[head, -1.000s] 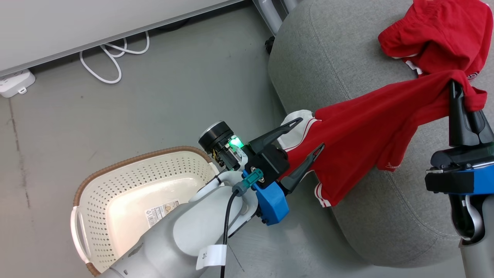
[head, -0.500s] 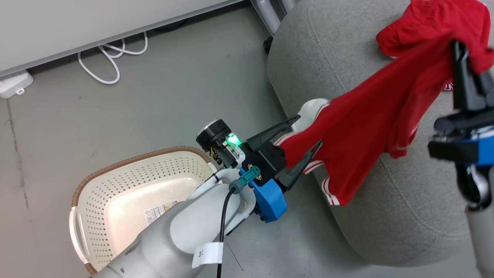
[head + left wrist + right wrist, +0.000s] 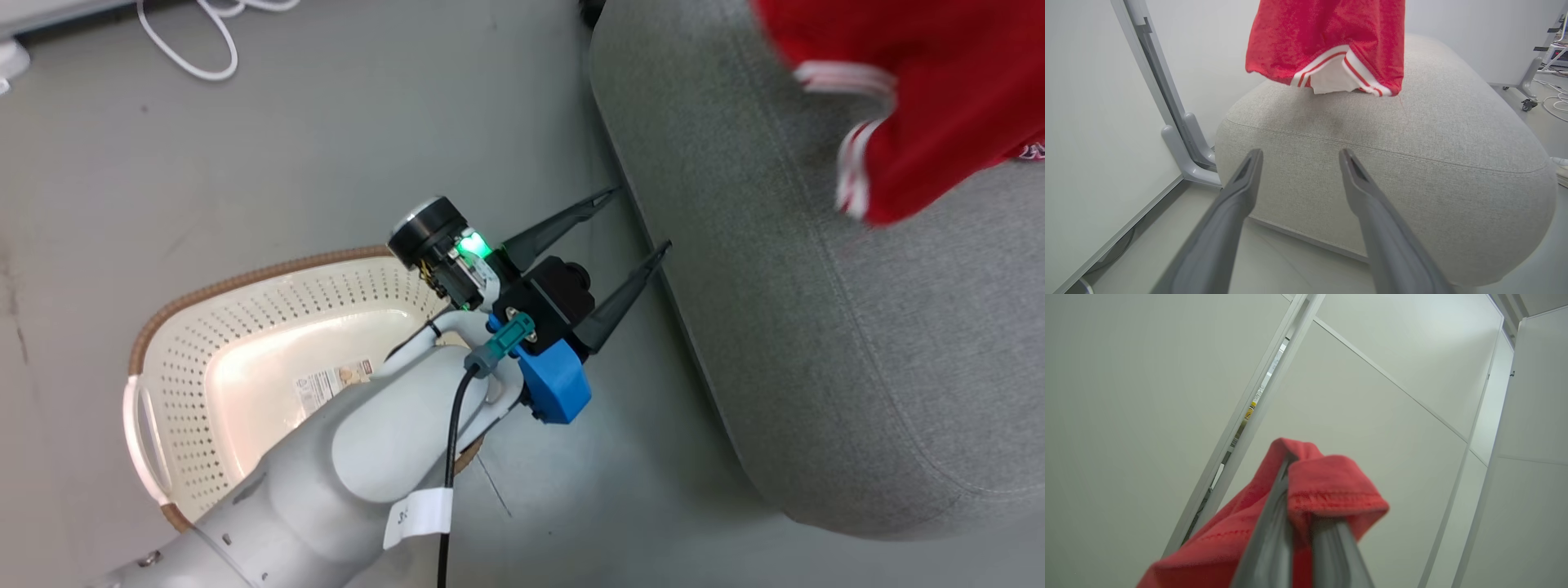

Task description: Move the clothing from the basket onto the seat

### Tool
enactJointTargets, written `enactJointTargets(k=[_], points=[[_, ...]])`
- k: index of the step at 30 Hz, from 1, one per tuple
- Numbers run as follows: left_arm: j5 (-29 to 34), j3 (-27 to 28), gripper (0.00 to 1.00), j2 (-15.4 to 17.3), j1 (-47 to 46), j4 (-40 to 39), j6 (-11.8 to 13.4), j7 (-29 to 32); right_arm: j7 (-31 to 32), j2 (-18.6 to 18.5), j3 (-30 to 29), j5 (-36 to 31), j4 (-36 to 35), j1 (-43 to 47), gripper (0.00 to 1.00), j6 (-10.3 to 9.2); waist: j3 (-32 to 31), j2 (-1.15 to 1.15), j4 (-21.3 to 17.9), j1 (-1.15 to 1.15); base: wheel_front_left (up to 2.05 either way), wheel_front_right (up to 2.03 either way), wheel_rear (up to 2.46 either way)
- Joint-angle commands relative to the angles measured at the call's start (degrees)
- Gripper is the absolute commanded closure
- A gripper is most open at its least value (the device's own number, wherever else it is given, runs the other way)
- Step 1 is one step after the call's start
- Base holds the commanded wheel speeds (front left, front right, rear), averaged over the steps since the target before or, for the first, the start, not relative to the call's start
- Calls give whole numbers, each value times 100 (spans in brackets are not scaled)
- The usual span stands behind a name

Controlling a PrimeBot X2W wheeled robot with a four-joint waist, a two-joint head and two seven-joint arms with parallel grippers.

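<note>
Above the seat (image 3: 816,327), the clothing (image 3: 939,98) hung clamped in the right hand (image 3: 1300,506); the left hand (image 3: 639,219) gaped beside the seat. The basket (image 3: 188,367) was bare; seemingly only release remained.

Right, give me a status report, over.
Left gripper open, empty, beside the seat. Right gripper shut on the clothing, hung over the seat, out of the basket. Nothing seen in the way.
</note>
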Motion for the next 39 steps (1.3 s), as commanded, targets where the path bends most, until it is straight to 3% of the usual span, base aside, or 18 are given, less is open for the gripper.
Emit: enactJointTargets(k=[1,6,11,14,25,36,37,38,39], points=[[34,21,0,78,-140,-45,22,30,-9,-324,-149,-19,146,-325,100,1,274,0,65,0,0,0,0],[111,34,0,237,-333,-195,60,96,-8,-1253,-456,-193,795,-944,100,1,656,0,78,0,0,0,0],[208,47,0,386,-559,-426,127,223,-7,-1588,-706,-339,1623,-957,100,1,1092,0,47,0,0,0,0],[284,15,0,488,-733,-674,154,337,-8,-1235,-743,-398,1974,-612,100,1,1453,0,20,0,0,0,0],[315,8,0,714,-874,-1004,242,534,-8,-90,-759,-575,2116,225,100,1,1930,0,64,0,0,0,0],[253,-4,0,766,-905,-1055,285,523,-8,356,-793,-438,2366,588,100,1,1949,0,102,0,0,0,0],[252,-7,0,760,-900,-1048,290,502,-8,365,-782,-407,2355,586,82,0,1919,0,99,0,0,0,0],[255,-12,0,752,-891,-1039,299,487,-9,374,-793,-367,2324,600,33,1,1884,0,96,0,0,0,0],[253,-14,0,743,-875,-1026,306,474,-8,394,-810,-325,2304,634,0,1,1840,0,95,0,0,0,0]])
